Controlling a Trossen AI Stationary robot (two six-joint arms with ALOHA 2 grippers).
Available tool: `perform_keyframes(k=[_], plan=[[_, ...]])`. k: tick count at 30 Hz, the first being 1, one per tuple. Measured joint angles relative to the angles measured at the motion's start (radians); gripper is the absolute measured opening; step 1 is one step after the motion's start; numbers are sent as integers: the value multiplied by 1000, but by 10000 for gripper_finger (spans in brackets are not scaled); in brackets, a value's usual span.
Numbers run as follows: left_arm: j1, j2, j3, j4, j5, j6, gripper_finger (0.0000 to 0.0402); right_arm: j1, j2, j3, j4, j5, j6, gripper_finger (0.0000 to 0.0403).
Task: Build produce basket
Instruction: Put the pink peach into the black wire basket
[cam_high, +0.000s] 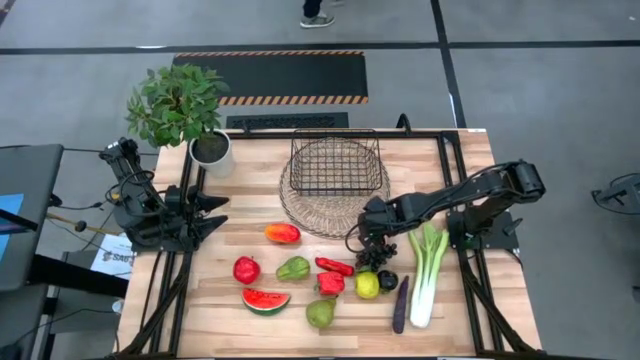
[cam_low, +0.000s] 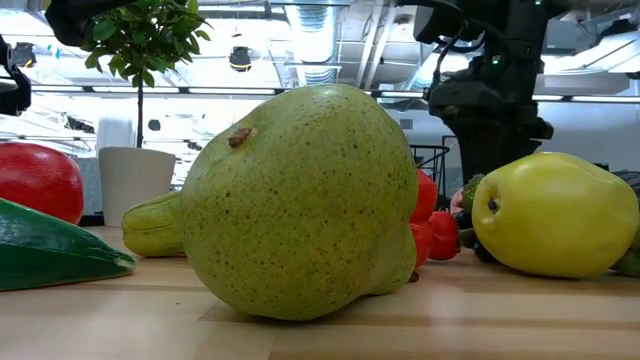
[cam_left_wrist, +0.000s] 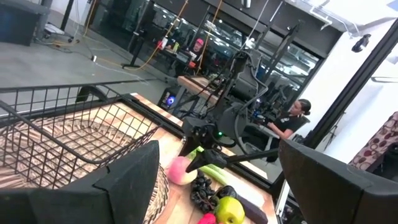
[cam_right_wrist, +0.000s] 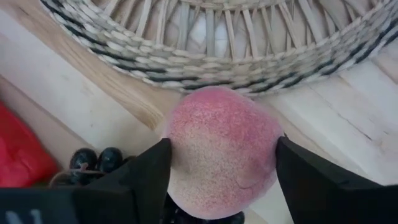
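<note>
Beside the round tray, our right gripper has its jaws pinching the peach; we should squeeze evenly before lifting toward the basket. The left gripper waits, jaws spread.

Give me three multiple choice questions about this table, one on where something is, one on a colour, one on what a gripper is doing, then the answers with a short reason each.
1. Where does the basket stand?
A. On the round woven tray
B. Beside the leek
C. Beside the watermelon slice

2. What colour is the apple?
A. Yellow
B. Red
C. Purple

3. What is between the fingers of the right gripper?
A. Nothing
B. The chili
C. The peach

Answers:
1 A, the high view shows the basket on the tray's far part.
2 B, it shows red in the high view.
3 C, the right wrist view shows the peach filling the gap between both fingers, beside the tray's rim.
</note>
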Motion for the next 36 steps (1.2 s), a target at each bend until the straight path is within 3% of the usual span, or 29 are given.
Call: perform_keyframes(k=[10, 18, 25, 32, 36], plan=[[0, 0, 0, 0, -1, 0, 315, 0, -105, -1, 3, 0, -1, 268], [0, 0, 0, 0, -1, 0, 315, 0, -269, 1, 26, 5, -10, 268], [0, 0, 0, 0, -1, 0, 315, -5, -444, 1, 198, 9, -96, 268], [0, 0, 0, -1, -1, 0, 315, -105, -521, 3, 393, 8, -274, 268], [0, 0, 0, 0, -1, 0, 315, -214, -510, 3, 454, -66, -337, 268]])
